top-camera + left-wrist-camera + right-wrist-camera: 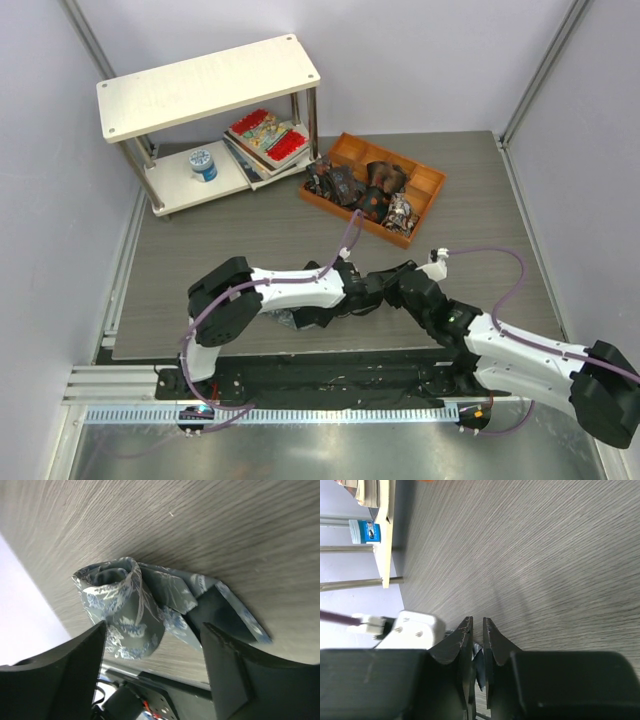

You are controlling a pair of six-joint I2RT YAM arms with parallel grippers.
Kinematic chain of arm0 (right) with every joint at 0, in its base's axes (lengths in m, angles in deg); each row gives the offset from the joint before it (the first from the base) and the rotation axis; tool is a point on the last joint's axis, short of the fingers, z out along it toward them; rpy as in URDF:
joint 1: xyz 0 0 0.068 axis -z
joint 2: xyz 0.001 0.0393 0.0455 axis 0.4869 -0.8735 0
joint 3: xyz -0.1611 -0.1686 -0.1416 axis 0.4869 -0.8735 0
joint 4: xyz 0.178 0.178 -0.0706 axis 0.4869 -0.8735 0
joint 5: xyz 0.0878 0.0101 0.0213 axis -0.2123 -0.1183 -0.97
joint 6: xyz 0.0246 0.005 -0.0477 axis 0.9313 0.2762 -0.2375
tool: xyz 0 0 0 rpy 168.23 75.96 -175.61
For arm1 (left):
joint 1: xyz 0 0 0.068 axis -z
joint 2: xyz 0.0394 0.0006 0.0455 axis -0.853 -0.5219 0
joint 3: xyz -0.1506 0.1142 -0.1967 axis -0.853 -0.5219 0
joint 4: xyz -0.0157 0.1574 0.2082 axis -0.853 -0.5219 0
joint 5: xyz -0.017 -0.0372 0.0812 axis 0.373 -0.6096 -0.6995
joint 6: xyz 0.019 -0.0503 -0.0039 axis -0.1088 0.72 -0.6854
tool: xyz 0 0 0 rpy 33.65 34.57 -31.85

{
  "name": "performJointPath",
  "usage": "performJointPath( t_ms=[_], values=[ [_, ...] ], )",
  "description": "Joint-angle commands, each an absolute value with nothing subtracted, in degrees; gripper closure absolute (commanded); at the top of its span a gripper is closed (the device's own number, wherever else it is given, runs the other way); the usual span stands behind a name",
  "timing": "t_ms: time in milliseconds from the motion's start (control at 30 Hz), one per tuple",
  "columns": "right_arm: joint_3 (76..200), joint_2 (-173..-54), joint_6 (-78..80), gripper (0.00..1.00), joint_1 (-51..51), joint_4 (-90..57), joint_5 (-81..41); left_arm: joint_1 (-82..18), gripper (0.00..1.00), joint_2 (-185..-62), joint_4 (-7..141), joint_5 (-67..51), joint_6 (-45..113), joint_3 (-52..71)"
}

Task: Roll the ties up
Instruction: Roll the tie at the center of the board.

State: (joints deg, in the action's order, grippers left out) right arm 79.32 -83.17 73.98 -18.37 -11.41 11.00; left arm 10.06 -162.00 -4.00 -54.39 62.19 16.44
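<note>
Left gripper (153,630) spread wide, empty | grey-blue tie (125,615) rolled on table (225,530) between my fingers (60,670) | right gripper (476,621) nearly closed, probably empty | lift straight off, no brushing the coil.

Pale walls (400,60) enclose grey table (250,230) with white shelf (200,85)

Right hand (477,625) not on tie (478,667)

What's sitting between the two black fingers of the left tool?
The grey-blue tie, partly rolled, rests on the table between the open left tool's fingers. The left wrist view shows this.
</note>
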Motion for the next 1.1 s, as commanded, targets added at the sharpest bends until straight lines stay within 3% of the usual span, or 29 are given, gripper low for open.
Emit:
performJointPath(
  t_ms=[0,200,433,500,533,733,867,1067],
  values=[
    [80.55,-85.17,72.62,0.79,-18.59,-8.3,12.63,9.67,0.16,-155.16,-0.38,-50.63,61.18,16.3],
    [87.48,-93.34,64.8,0.7,-18.59,-7.42,8.41,8.17,0.08,-147.59,1.82,-48.95,65.04,13.67],
    [103.04,-108.19,50.65,0.54,-17.27,-7.68,-3.97,7.56,0.19,-134.41,1.29,-52.73,77.78,3.39],
    [108.05,-113.29,47.75,0.5,-15.96,-7.42,-10.01,7.21,0.32,-129.49,1.82,-53.0,81.03,-1.07],
    [109.64,-115.05,47.04,0.5,-15.43,-7.16,-11.53,6.94,0.43,-127.74,2.08,-53.0,82.09,-2.41],
    [120.54,-131.39,47.2,0.52,-14.02,-3.64,-28.13,6.5,0.73,-116.57,8.31,-50.19,87.89,-13.66],
    [123.36,-139.65,49.84,0.6,-14.02,-0.57,-31.67,6.15,0.78,-114.36,11.05,-49.14,89.92,-19.19],
    [124.5,-142.92,51.08,0.63,-15.51,1.29,-32.82,5.54,0.86,-119.54,15.08,-49.39,90.1,-21.93]
  ],
)
